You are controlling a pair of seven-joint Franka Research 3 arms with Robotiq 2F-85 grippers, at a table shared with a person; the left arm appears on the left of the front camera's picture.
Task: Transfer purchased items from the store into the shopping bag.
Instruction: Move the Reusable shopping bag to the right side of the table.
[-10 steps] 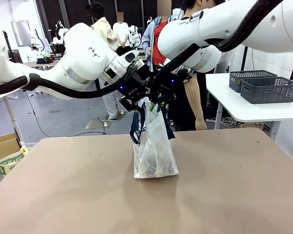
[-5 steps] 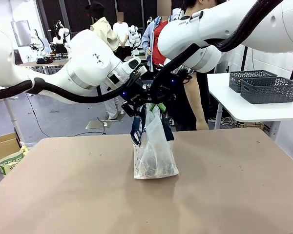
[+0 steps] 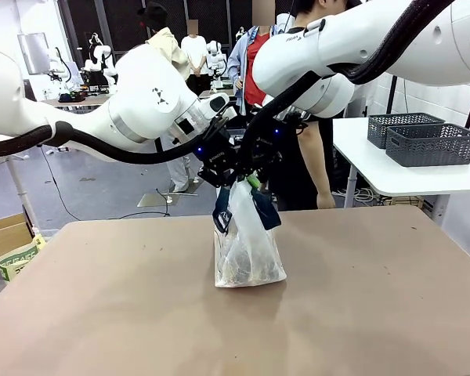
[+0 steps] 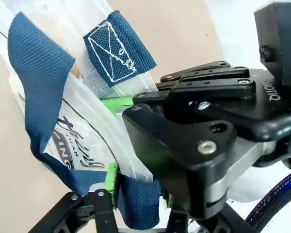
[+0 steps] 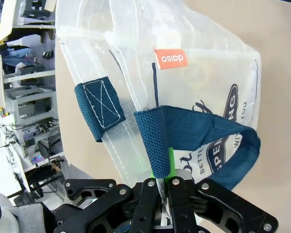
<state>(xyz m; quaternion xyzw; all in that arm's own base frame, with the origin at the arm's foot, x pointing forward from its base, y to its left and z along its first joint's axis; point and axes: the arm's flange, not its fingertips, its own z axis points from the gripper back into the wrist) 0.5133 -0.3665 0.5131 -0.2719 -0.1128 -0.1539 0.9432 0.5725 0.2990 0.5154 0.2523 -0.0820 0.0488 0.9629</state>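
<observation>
Frosted translucent plastic identifies the shopping bag (image 3: 246, 251); you see it standing upright at the middle of the table (image 3: 376, 298). The right gripper (image 5: 161, 182) has its jaws clenched on the bag's plastic rim, beside a navy strap handle (image 5: 184, 128). The left gripper (image 4: 138, 201) straddles the other strap with its jaws partly closed; you cannot tell whether they grip it.
</observation>
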